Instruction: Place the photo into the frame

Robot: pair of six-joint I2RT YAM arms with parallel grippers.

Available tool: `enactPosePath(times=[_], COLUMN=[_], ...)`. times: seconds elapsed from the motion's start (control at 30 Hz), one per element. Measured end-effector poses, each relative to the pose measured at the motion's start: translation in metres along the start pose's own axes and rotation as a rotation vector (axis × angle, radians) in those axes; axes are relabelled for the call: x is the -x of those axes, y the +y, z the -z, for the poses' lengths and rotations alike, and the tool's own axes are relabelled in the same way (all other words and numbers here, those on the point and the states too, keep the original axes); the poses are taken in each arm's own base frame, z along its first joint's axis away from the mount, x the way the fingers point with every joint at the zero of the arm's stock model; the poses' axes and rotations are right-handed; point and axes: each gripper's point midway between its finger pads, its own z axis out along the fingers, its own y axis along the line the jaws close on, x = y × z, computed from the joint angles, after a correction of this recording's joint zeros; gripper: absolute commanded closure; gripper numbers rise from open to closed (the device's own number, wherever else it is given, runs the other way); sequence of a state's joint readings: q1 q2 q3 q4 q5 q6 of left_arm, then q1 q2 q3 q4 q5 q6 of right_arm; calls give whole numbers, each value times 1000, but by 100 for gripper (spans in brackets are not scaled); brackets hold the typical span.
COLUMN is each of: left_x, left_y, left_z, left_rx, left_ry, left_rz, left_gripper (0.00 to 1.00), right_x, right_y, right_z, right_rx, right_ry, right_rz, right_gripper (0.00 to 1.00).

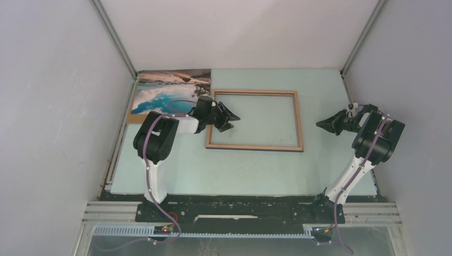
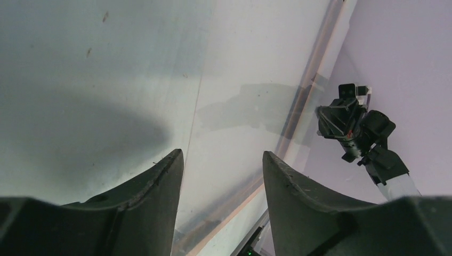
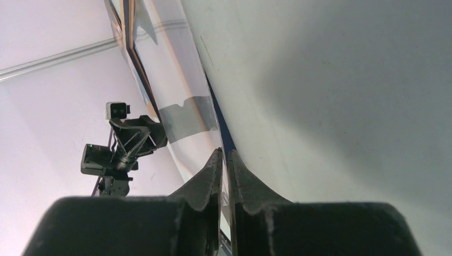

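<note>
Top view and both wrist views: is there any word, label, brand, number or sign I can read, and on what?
No text can be read in any of the three views.
The photo shows only a landscape, with no caption.
The frame is bare wood with no mark on it.

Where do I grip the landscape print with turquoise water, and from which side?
Likely the right edge of the rectangular landscape photo, approached low from the light wooden frame's side with the left gripper. It lies flat in the far-left corner, with walls close along its far and left edges.
</note>
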State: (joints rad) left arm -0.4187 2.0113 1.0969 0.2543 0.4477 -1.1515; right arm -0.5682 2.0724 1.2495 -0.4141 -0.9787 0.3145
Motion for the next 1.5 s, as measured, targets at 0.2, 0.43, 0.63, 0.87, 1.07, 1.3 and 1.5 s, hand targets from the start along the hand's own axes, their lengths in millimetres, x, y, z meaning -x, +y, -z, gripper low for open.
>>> enactPosePath(times=[0.2, 0.43, 0.63, 0.87, 1.07, 1.3, 1.5], left_x=[9, 16, 23, 26, 19, 17, 12], left_y=[-1, -7, -17, -24, -13, -16, -15], left_z=[-8, -13, -12, -10, -9, -2, 12], left_rx=[-40, -88, -133, -176, -169, -198, -212], left_ry=[-21, -43, -67, -87, -79, -89, -98], left_rz=[6, 15, 1, -21, -9, -12, -10], left_gripper=[50, 63, 78, 79, 78, 77, 82], right_x=[-5, -5, -5, -5, -5, -5, -7], right_y=[-6, -8, -7, 2, 7, 9, 15], right_z=[-1, 0, 2, 2, 2, 1, 1], right_rx=[14, 36, 74, 136, 168, 205, 231], right_ry=[-2, -15, -23, -19, -14, -10, 0], right_rz=[-40, -66, -76, -72, -69, -84, -81], right_gripper=[86, 85, 96, 86, 89, 100, 100])
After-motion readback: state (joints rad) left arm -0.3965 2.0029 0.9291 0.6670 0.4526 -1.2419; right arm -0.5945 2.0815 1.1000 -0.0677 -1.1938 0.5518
